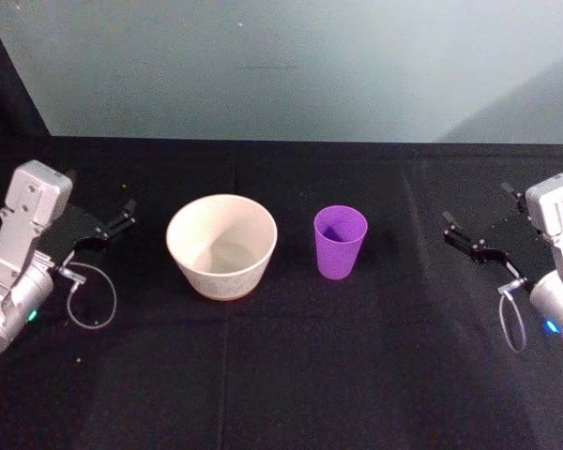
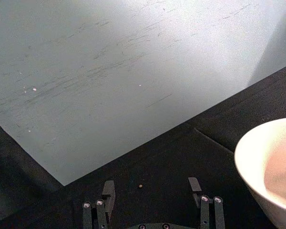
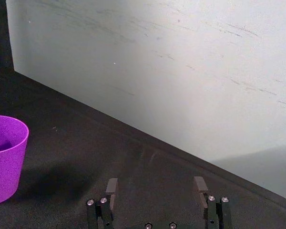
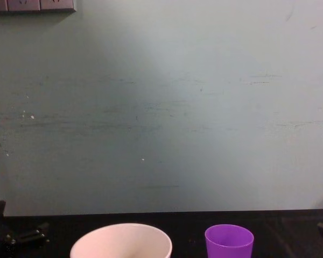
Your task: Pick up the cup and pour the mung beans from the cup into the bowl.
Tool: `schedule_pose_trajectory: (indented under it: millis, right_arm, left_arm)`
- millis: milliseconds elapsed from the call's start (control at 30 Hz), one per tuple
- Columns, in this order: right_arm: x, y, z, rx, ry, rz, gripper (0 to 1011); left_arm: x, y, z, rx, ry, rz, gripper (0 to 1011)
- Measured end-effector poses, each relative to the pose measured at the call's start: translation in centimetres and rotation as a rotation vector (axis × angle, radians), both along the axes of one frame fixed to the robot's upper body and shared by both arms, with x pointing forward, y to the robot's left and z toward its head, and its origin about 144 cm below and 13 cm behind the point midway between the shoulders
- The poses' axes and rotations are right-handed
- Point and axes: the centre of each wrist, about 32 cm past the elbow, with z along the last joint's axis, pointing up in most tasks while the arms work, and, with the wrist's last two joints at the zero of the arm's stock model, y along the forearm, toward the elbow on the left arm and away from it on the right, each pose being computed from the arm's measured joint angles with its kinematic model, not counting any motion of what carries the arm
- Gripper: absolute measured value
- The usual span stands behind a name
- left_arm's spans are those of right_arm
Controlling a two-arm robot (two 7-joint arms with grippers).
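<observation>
Head view gives you the whole layout. The bowl point(image 1: 220, 272) sits upright on the black bench point(image 1: 281, 384), a little left of the middle. The cup point(image 1: 340, 244) stands upright just to its right, near the bowl but not touching it. You look down into the cup here, yet its inside is in shadow and you cannot tell what it holds. The left claw point(image 1: 122, 216) rests low at the bench's left side, well apart from the bowl. The right claw point(image 1: 477, 208) rests at the far right, well apart from the cup. Neither claw holds anything.

Left wrist view settles what the head view leaves vague: the left claw's fingers point(image 2: 108, 192) stand spread wide with bare bench between them. Part of the bowl's cream wall comes in at one edge, off to the side of the claw. A small tan speck point(image 2: 140, 185) lies on the cloth ahead of the fingers.

Right wrist view shows the same for the other arm. The right claw's fingers point(image 3: 112, 186) are parted with nothing between them. The cup stands off at the frame's edge, throwing a soft shadow on the cloth.

Chest view looks across the bench from low down and catches the bowl's rim and the upper part of the cup side by side, with a gap between them. Behind them is the pale wall point(image 4: 161, 118), with socket plates point(image 4: 32, 5) at its top corner.
</observation>
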Motion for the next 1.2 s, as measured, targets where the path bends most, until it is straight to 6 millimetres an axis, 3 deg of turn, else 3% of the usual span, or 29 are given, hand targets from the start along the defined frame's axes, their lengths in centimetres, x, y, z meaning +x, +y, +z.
schedule_pose_trajectory:
  millis: [1200]
  right_arm:
    - [0.00, 0.00, 0.00, 0.000, 0.000, 0.000, 1002]
  left_arm:
    - [0.00, 0.00, 0.00, 0.000, 0.000, 0.000, 1000]
